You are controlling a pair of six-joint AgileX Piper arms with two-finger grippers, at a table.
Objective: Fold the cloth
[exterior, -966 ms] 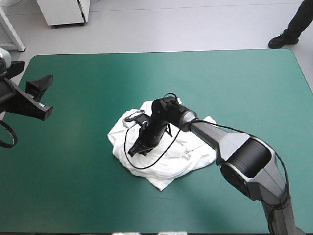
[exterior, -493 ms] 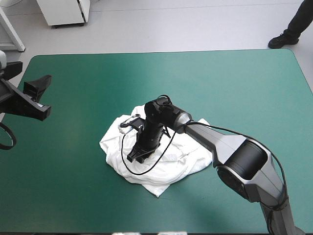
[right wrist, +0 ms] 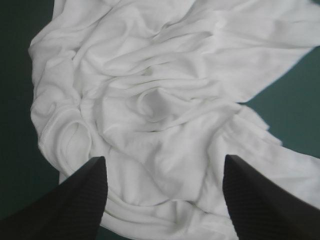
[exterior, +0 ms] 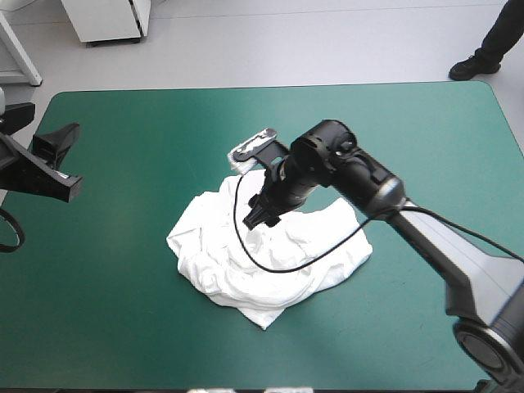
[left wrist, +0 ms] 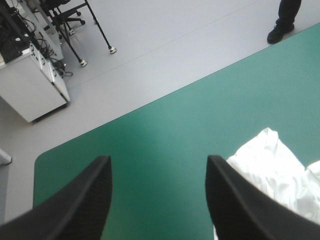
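The white T-shirt (exterior: 246,266) lies as a crumpled heap near the middle of the teal-green table (exterior: 123,311). My right gripper (exterior: 260,214) hangs well above the heap's far side, fingers pointing down and open, nothing between them. In the right wrist view the T-shirt (right wrist: 160,100) fills the space under the open gripper (right wrist: 165,165), and a rounded hem or collar (right wrist: 75,135) shows near one finger. My left gripper (exterior: 59,160) stays raised over the table's left edge, open and holding nothing. The left wrist view shows the same gripper (left wrist: 159,165), with a corner of the T-shirt (left wrist: 275,170) beside one finger.
Bare teal-green cover (exterior: 393,131) surrounds the heap on every side. The table's far edge (left wrist: 165,95) runs ahead of the left gripper, with grey floor beyond it.
The right gripper was shut and low in the heap, dragging it slightly left. It has since opened, let the cloth go and risen toward the far side. The left arm has barely moved.
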